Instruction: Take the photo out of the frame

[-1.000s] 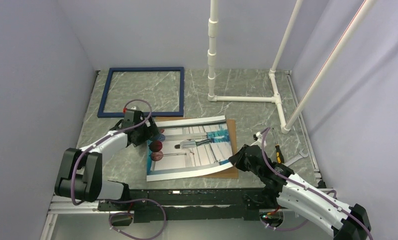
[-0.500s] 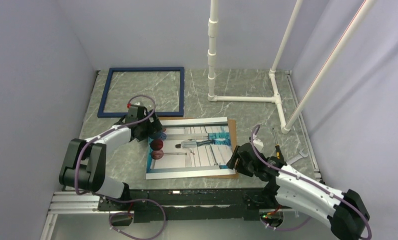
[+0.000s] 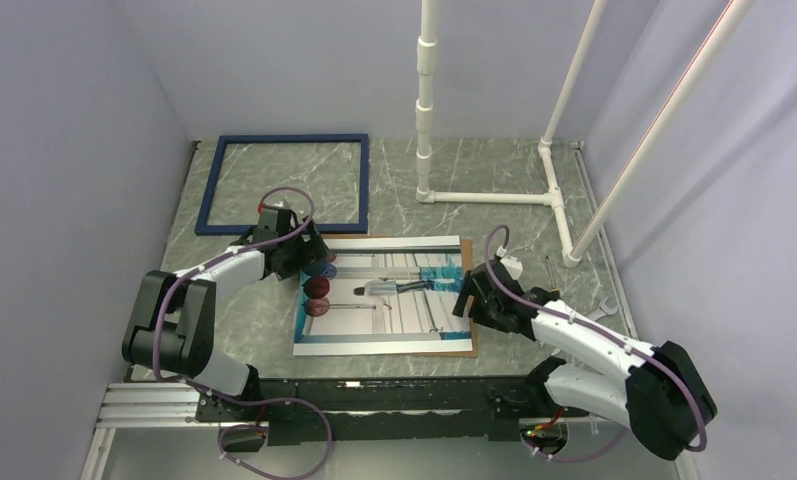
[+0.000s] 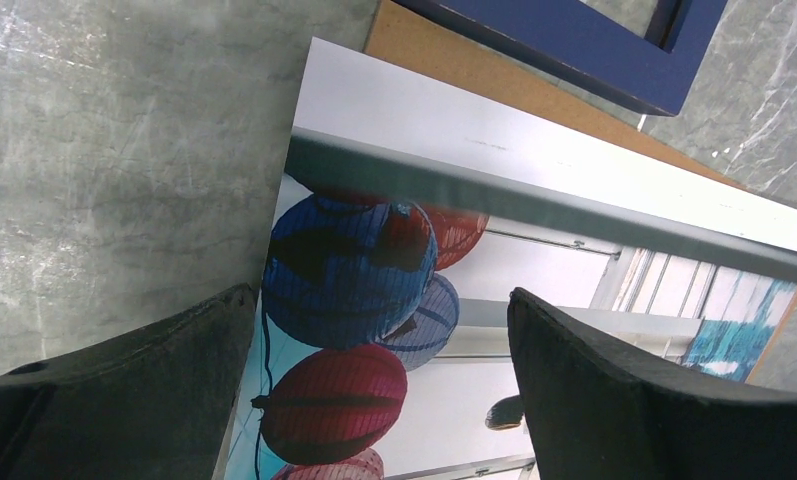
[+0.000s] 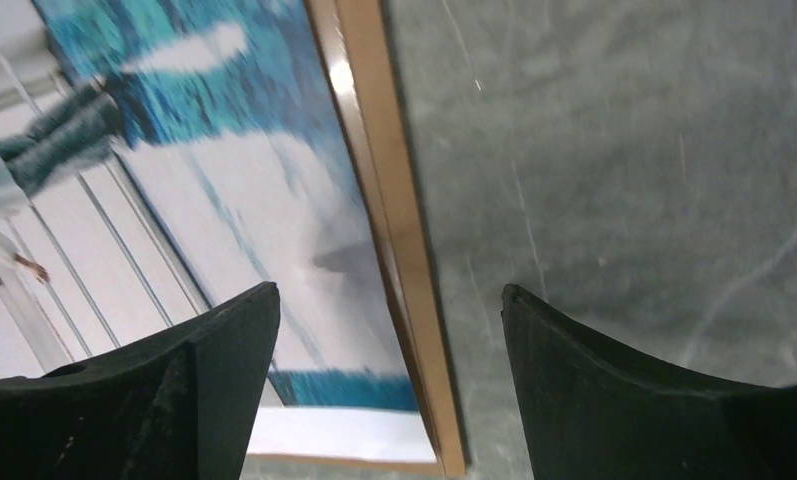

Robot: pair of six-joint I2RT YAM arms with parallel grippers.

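The photo (image 3: 384, 295) lies flat and face up on its brown hardboard back (image 3: 466, 345) in the middle of the table. The empty navy frame (image 3: 279, 226) lies apart from it at the far left. My left gripper (image 3: 314, 262) is open just above the photo's left end, its fingers straddling the red and blue balls (image 4: 344, 290) in the print (image 4: 534, 270). A corner of the frame (image 4: 574, 40) shows beyond. My right gripper (image 3: 471, 293) is open over the photo's right edge, one finger over the print (image 5: 224, 200), the other over bare table past the hardboard edge (image 5: 394, 230). Neither holds anything.
A white pipe stand (image 3: 489, 197) rises at the back right of the marble table (image 3: 514, 165). A wrench (image 3: 606, 303) lies near the right edge beside my right arm. Grey walls close in the left, right and back.
My right gripper has opened and let go of the photo's near right corner, which dropped flat. That arm then moved farther along the right edge. My left gripper shifted slightly farther.
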